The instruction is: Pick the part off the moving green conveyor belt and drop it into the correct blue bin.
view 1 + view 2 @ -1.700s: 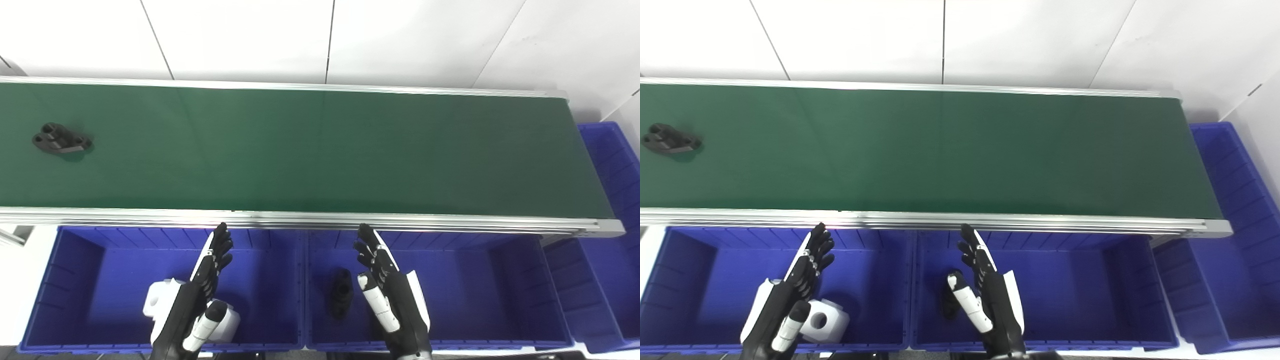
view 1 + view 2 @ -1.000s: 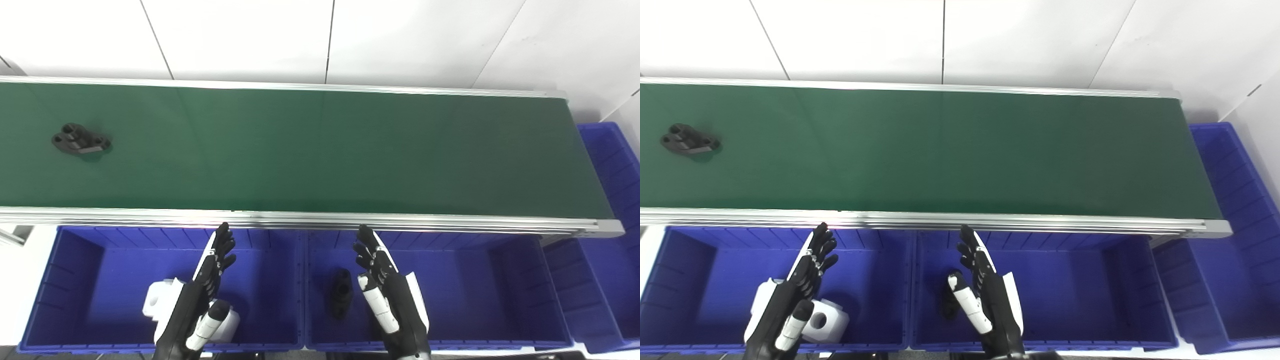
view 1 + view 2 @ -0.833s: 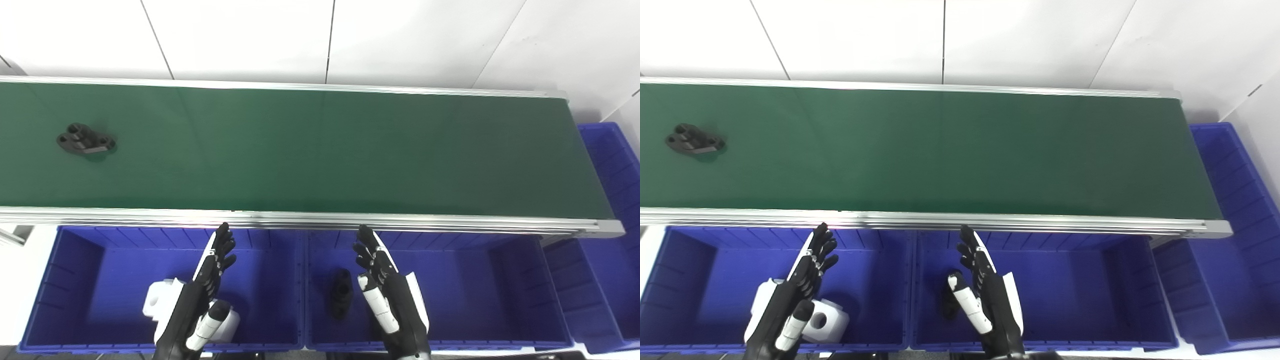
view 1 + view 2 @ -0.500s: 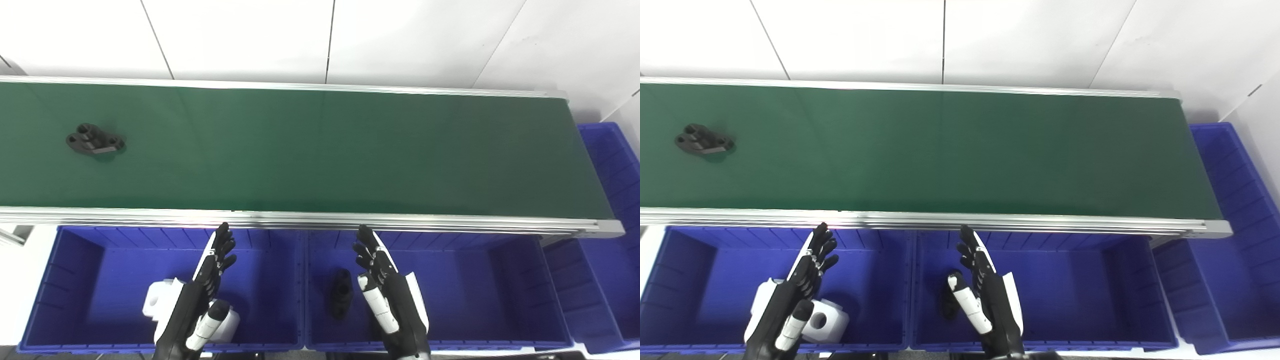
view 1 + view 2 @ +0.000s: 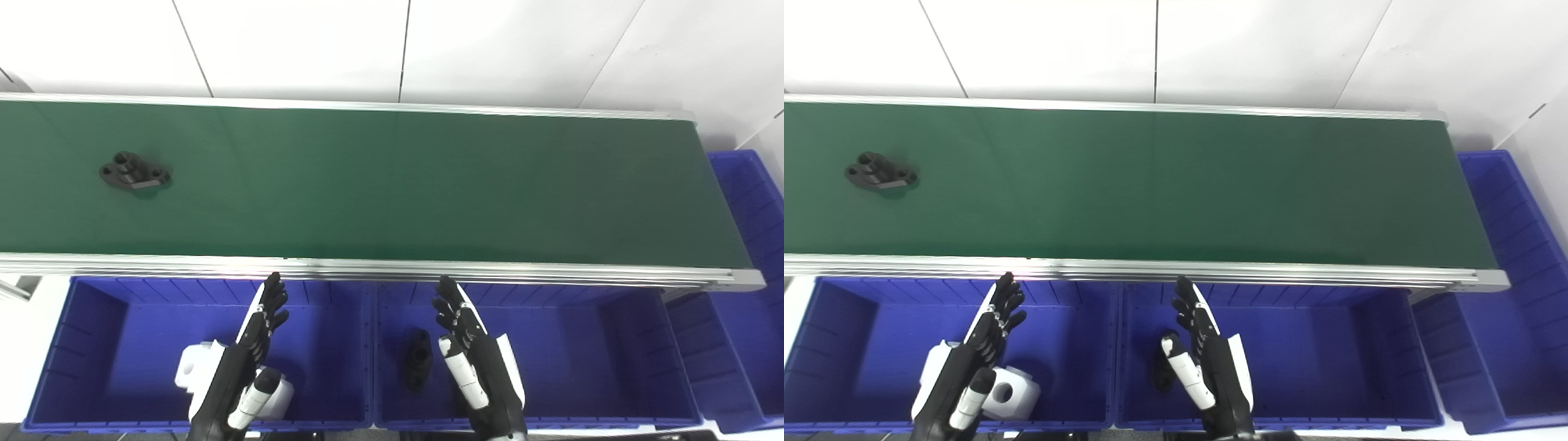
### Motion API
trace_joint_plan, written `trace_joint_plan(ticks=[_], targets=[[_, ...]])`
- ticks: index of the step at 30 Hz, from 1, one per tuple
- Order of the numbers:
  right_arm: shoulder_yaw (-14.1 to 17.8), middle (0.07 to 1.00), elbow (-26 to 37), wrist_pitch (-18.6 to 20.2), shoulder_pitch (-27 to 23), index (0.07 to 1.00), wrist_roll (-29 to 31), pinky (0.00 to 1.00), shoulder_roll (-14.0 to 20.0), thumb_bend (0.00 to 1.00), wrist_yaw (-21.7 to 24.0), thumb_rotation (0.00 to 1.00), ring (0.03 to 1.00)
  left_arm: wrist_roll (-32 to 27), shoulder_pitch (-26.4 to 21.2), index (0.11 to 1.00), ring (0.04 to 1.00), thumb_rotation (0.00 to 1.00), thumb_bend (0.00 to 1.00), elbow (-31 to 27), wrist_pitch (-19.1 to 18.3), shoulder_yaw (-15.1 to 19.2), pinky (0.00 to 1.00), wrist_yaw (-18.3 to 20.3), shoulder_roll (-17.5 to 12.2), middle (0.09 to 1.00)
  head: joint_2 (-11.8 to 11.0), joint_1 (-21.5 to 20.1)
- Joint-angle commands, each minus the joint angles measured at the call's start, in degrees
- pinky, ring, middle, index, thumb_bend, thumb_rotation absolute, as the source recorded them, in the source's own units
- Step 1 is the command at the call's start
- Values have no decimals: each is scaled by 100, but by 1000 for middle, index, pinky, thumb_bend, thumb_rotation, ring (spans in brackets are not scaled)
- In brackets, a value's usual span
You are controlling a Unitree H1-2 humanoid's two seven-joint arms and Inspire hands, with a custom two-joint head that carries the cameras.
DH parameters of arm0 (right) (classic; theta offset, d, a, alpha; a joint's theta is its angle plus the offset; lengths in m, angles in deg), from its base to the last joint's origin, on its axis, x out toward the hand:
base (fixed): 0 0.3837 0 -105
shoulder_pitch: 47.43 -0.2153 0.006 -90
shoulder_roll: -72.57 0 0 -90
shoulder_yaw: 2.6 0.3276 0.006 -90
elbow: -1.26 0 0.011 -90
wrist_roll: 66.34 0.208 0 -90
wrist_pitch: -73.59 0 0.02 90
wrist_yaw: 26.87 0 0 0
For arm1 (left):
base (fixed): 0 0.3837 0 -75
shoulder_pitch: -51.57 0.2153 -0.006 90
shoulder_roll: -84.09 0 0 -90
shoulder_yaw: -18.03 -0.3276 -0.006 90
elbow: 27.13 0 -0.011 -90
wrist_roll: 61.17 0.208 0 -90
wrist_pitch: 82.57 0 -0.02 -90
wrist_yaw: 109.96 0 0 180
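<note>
A black flat part with holes lies on the green conveyor belt near its left end. My left hand is open and empty, held over the left blue bin below the belt's near rail. My right hand is open and empty over the middle blue bin. Both hands are well short of the part. The left bin holds a white part, partly hidden by my left hand. The middle bin holds a black part.
A third blue bin stands at the belt's right end. The belt's aluminium near rail runs between the bins and the belt. A white wall stands behind the belt.
The black part has ridden to the right along the belt. Both hands have stayed where they were, open.
</note>
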Motion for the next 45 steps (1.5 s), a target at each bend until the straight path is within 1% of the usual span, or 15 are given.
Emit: trace_joint_plan(ticks=[1, 4, 5, 6, 7, 8, 9, 10, 12, 17, 21, 26, 33, 38, 45], targets=[[-171, 943, -29, -507, 159, 951, 28, 927, -200, 779, 32, 855, 925, 47, 28, 1000, 979, 950, 911, 52, 288, -30, 935, -95, 51, 1000, -23, 47], [-52, 945, -291, -753, 95, 954, 147, 931, -108, 769, 66, 855, 927, 61, -10, 1000, 967, 931, 912, 350, 474, -91, 929, -145, 146, 1000, -412, 534], [-17, 947, -363, -816, 75, 958, 163, 933, -85, 764, 77, 860, 928, 74, -25, 1000, 964, 923, 909, 420, 518, -107, 923, -156, 170, 1000, -412, 534], [32, 947, -457, -904, 40, 960, 194, 934, -56, 763, 91, 862, 928, 81, -46, 1000, 962, 920, 908, 497, 554, -132, 921, -158, 198, 1000, -563, 694], [67, 948, -521, -968, 17, 961, 216, 939, -39, 751, 104, 863, 931, 83, -60, 1000, 960, 907, 905, 545, 579, -148, 916, -158, 217, 998, -563, 694], [117, 948, -599, -1041, -16, 962, 251, 939, -11, 743, 119, 866, 930, 114, -78, 1000, 956, 899, 898, 632, 623, -171, 906, -180, 258, 994, -735, 873], [154, 948, -653, -1093, -37, 962, 275, 938, 5, 738, 133, 869, 929, 138, -91, 1000, 952, 895, 893, 694, 658, -186, 900, -197, 286, 991, -735, 873], [198, 950, -692, -1127, -61, 964, 279, 935, 37, 725, 147, 877, 930, 239, -108, 1000, 942, 897, 897, 782, 701, -200, 882, -249, 329, 982, -859, 1023], [275, 951, -751, -1182, -100, 965, 346, 934, 91, 718, 209, 882, 931, 407, -145, 1000, 936, 899, 901, 920, 769, -225, 872, -321, 393, 977, -973, 1184], [436, 962, -888, -1347, -189, 989, 541, 961, 173, 728, 344, 880, 947, 428, -279, 1000, 938, 867, 921, 1203, 851, -319, 867, -351, 472, 985, -1164, 1314], [532, 964, -993, -1343, -226, 995, 606, 974, 189, 733, 397, 876, 954, 406, -366, 1000, 934, 851, 920, 1365, 911, -367, 857, -381, 521, 987, -1323, 1390], [602, 969, -1193, -1396, -279, 1000, 657, 980, 175, 721, 480, 874, 959, 405, -436, 1000, 929, 850, 910, 1551, 1017, -370, 835, -386, 523, 986, -1631, 1496], [640, 978, -1379, -1453, -323, 1000, 779, 999, 128, 707, 581, 853, 973, 329, -507, 1000, 934, 834, 896, 1773, 1174, -364, 841, -360, 496, 986, -1867, 1550], [661, 976, -1479, -1521, -367, 1000, 790, 1000, 98, 710, 605, 843, 972, 357, -569, 1000, 924, 836, 884, 1948, 1355, -349, 832, -378, 470, 983, -1877, 1540], [677, 977, -1467, -1501, -362, 1000, 826, 1000, 47, 697, 657, 829, 978, 270, -576, 1000, 926, 834, 894, 1945, 1303, -346, 844, -334, 462, 982, -1871, 1507]])
